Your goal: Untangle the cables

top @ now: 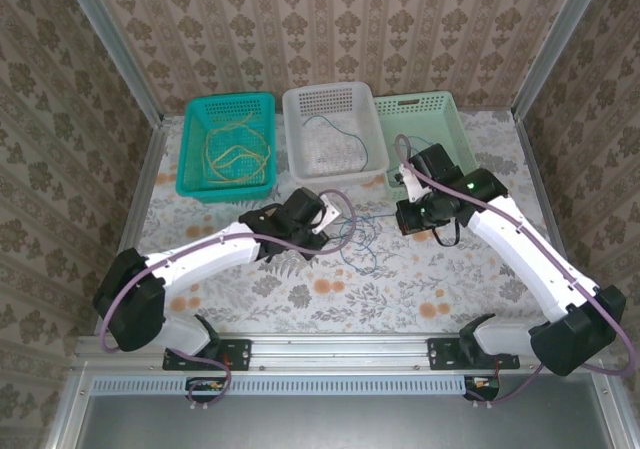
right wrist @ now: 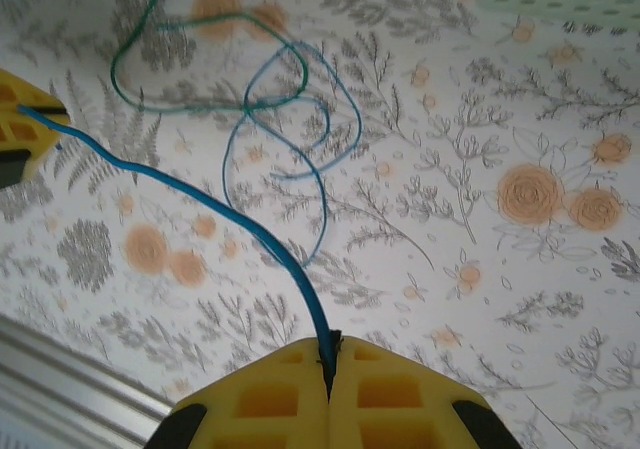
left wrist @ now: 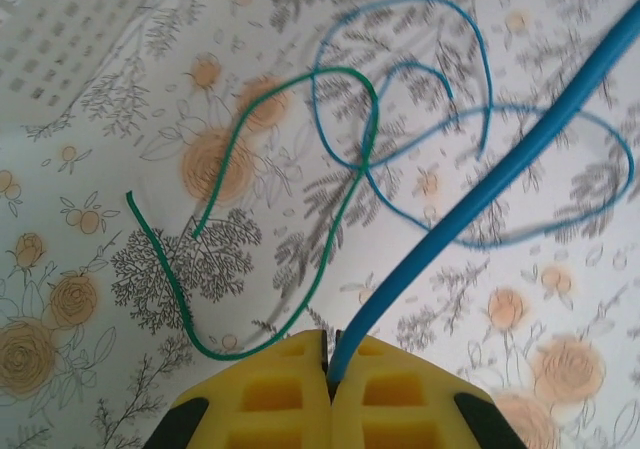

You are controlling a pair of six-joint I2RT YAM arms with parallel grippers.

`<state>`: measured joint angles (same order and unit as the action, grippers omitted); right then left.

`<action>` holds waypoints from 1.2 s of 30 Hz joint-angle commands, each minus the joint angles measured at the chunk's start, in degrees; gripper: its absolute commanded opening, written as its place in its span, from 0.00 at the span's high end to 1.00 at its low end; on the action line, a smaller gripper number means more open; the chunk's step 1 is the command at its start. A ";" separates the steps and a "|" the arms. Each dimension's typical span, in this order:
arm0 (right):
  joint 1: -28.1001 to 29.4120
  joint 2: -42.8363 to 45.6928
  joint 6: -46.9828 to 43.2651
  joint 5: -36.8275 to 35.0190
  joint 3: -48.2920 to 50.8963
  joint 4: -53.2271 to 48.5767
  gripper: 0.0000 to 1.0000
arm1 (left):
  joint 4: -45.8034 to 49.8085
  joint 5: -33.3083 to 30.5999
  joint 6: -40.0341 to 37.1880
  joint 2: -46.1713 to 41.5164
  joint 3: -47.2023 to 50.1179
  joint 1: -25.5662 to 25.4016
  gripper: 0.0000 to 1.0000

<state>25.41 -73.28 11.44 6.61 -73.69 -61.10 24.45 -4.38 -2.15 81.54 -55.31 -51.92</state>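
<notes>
Centrally, on the floral worktop between the two arms, a blue cable runs raised from the left gripper to the right gripper. Each pair of yellow jaws is pressed together, pinching that strand. Under it, more blue loops lie flat on the worktop, and a dark green cable crosses through them, so the two are interlaced. The right wrist view catches the left gripper's yellow tip at its left edge, with the cable entering it. From above, three baskets line the far side. A teal basket on the left holds a coiled yellow cable. A white basket in the middle holds another thin blue wire. A pale green basket on the right sits close behind the right arm's wrist.
</notes>
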 commanded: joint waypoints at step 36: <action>-34.97 -4.94 39.39 7.27 7.65 43.39 1.00 | -3.27 -14.98 26.86 -26.30 12.52 13.36 0.00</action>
<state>-8.12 -76.90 42.06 13.28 -67.00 -26.92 19.55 -21.63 21.23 56.49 -43.83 -39.38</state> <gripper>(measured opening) 0.054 0.994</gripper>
